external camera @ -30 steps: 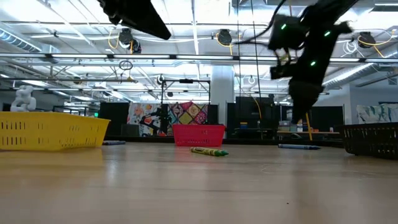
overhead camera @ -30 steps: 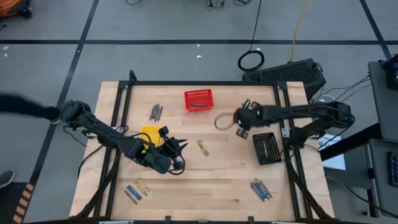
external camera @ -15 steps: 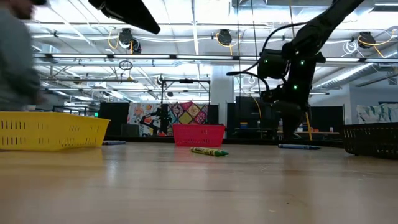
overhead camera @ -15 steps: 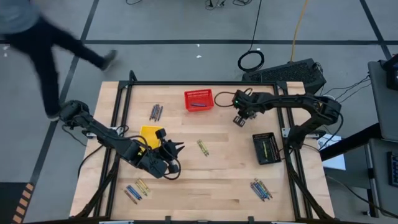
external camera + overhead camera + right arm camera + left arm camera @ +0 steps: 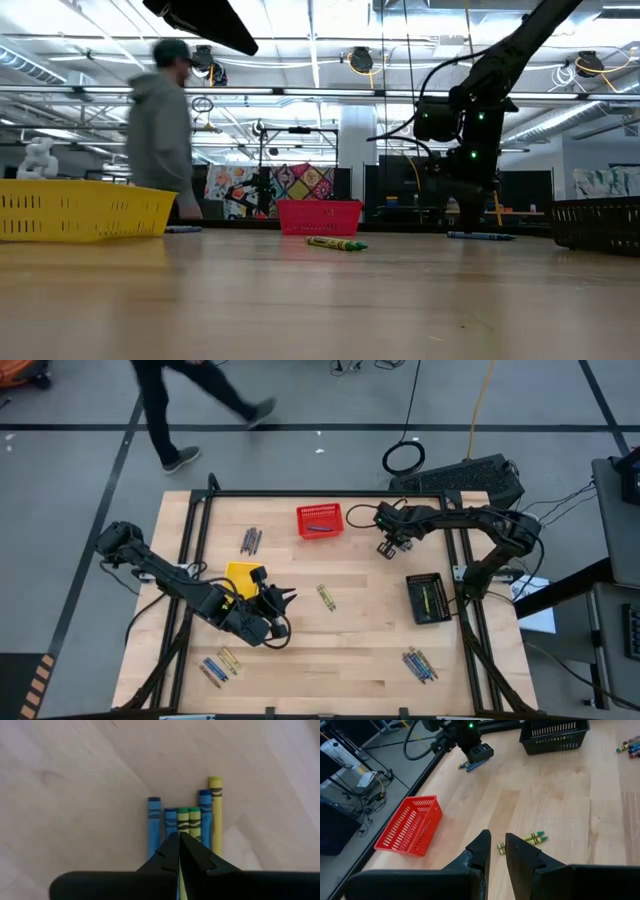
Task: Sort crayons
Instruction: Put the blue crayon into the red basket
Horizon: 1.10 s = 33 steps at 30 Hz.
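Note:
A row of blue, green and yellow crayons (image 5: 192, 817) lies side by side on the wooden table near its far right. My right gripper (image 5: 179, 836) is shut and stands low over this row (image 5: 386, 550), its tips above the green crayon (image 5: 183, 817). More crayons lie in small groups: yellow-green ones (image 5: 326, 597) at the middle, others at the far left (image 5: 250, 540), near left (image 5: 220, 665) and near right (image 5: 420, 665). My left gripper (image 5: 285, 600) hovers beside the yellow basket (image 5: 240, 572), its fingers (image 5: 480, 851) slightly open with nothing between them. My right gripper points down with its shut fingertips over the near end of the green crayon (image 5: 183, 826) in the row. I cannot tell whether the tips touch it. The crayons outside the baskets all lie flat on the table.
A red basket (image 5: 320, 520) holding a crayon stands at the far middle. A black basket (image 5: 427, 598) with crayons stands at the right. A person (image 5: 160, 130) walks past beyond the table's far edge. Bare wood lies across the near middle.
My right gripper has come down from well above the table to just over the crayon row at the far right. A person has walked past behind the table, from its left toward its middle.

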Available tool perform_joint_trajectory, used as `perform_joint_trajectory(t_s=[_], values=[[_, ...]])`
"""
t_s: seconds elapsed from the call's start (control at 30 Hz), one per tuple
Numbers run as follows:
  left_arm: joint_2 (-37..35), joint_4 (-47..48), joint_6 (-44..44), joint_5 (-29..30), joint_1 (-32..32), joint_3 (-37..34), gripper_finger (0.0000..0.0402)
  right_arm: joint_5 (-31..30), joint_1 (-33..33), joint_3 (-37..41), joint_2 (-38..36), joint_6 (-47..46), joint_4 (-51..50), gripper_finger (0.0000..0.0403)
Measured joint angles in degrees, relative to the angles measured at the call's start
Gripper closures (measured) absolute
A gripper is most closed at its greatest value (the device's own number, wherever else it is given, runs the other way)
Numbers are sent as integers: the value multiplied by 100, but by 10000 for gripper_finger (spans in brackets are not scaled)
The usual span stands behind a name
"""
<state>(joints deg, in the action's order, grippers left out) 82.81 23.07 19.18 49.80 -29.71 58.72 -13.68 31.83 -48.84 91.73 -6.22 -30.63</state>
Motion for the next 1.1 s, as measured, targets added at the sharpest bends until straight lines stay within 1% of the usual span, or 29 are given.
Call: perform_joint_trajectory(t_s=[0.1, 0.2, 0.3, 0.47, 0.53, 0.67, 0.8, 0.83, 0.93, 1.1], values=[[0, -2, 0, 0, 0, 0, 343, -26, -8, -17, 75, 4, 0, 402], [0, -4, 2, 0, 0, 0, 343, 17, -78, -7, 3, 4, -11, 403], [0, -3, 2, 0, 0, 0, 343, 136, -227, 5, -223, -5, -44, 403], [0, -4, 2, 0, 0, 0, 343, 159, -404, 5, -687, -16, -70, 403], [0, -4, 1, 0, 0, 0, 343, 338, -452, 2, -815, -19, -60, 403], [0, -7, 2, 0, 0, 0, 343, 620, -474, 2, -782, -18, -116, 403], [0, -25, 38, -2, -4, 0, 343, 646, -470, 2, -553, -31, -138, 401], [0, -21, 82, -2, -4, 0, 343, 672, -472, 2, -515, 2, -135, 397], [0, -2, 141, -7, -4, 0, 343, 1062, -472, 2, -421, 136, -126, 371], [0, -2, 142, -20, -4, -2, 343, 1146, -496, 2, -403, 248, -98, 306]])
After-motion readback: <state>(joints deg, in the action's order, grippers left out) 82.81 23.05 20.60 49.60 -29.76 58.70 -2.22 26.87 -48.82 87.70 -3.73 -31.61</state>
